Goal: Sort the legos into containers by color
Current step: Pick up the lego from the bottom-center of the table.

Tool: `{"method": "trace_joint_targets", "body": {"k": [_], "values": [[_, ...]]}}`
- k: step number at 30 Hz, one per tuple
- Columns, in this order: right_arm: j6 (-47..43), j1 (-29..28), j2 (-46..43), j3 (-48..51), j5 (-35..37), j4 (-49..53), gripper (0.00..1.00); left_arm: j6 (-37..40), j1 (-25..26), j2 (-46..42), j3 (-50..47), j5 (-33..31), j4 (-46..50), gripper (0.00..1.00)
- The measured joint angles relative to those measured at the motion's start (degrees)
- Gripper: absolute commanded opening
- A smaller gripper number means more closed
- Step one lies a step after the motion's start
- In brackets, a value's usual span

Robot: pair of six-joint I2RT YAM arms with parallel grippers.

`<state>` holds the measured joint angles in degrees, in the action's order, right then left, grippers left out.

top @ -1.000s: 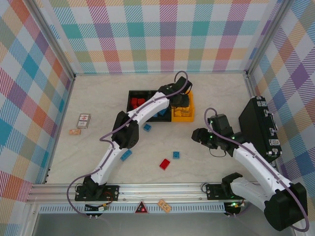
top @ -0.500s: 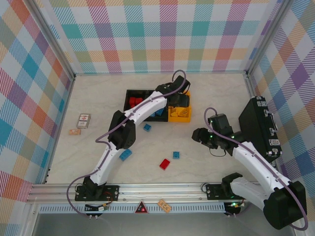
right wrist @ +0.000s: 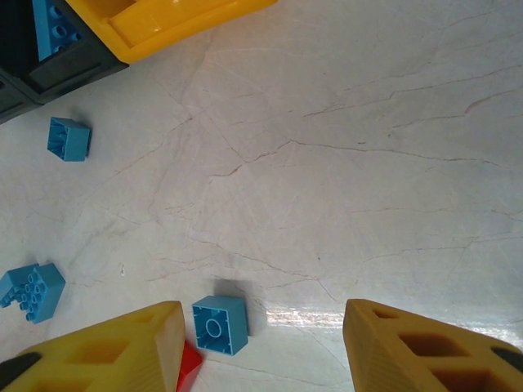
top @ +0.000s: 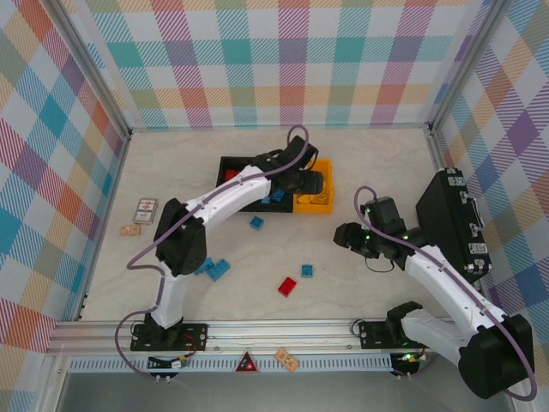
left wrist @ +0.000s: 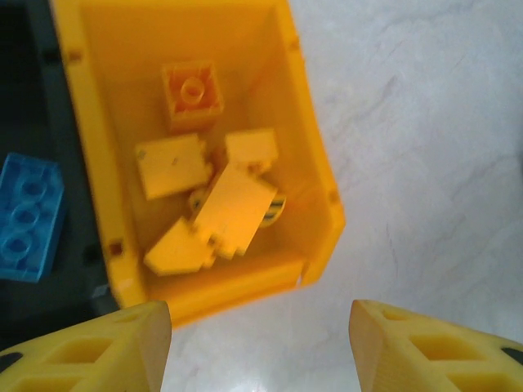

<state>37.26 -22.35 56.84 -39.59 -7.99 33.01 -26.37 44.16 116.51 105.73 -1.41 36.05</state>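
Over the joined bins, my left gripper [left wrist: 260,347] hangs with its blocky yellow fingers spread, holding nothing. Below it, a studded blue brick [left wrist: 29,216] lies in the black bin [left wrist: 24,98], and the glossy yellow bin [left wrist: 315,171] alongside holds jumbled yellow bricks [left wrist: 233,208]. Rightward, my right gripper [right wrist: 261,351] is spread and empty above the veined, marble-look table [right wrist: 343,163], where a square blue brick [right wrist: 219,324] and a red brick [right wrist: 189,363] lie loose.

Marbled table [top: 377,163] bears joined bins [top: 316,206], loose legos [top: 287,286] (blue, red), card [top: 146,210], probably a case [top: 450,227].
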Motion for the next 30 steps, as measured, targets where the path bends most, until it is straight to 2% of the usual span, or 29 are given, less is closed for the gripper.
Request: {"method": "trace_joint_targets", "body": {"k": [4, 17, 23, 30], "values": [[-0.2, -2.6, 1.9, -1.4, 0.0, 0.0, 0.54, -1.2, -0.4, -8.5, -11.3, 0.9, -2.2, 0.59], [3.5, -18.4, 15.5, -5.6, 4.4, 0.0, 0.57, -6.6, -3.4, -36.2, -47.7, 4.3, -4.6, 0.61], [5.5, -22.3, 22.9, -7.8, 6.1, 0.0, 0.57, -9.5, -3.5, -47.3, -57.3, 4.3, -2.9, 0.62], [7.0, -24.6, 30.0, -10.4, 7.1, -0.3, 0.56, -11.8, -3.6, -50.6, -61.8, 4.3, -2.1, 0.62]]}}
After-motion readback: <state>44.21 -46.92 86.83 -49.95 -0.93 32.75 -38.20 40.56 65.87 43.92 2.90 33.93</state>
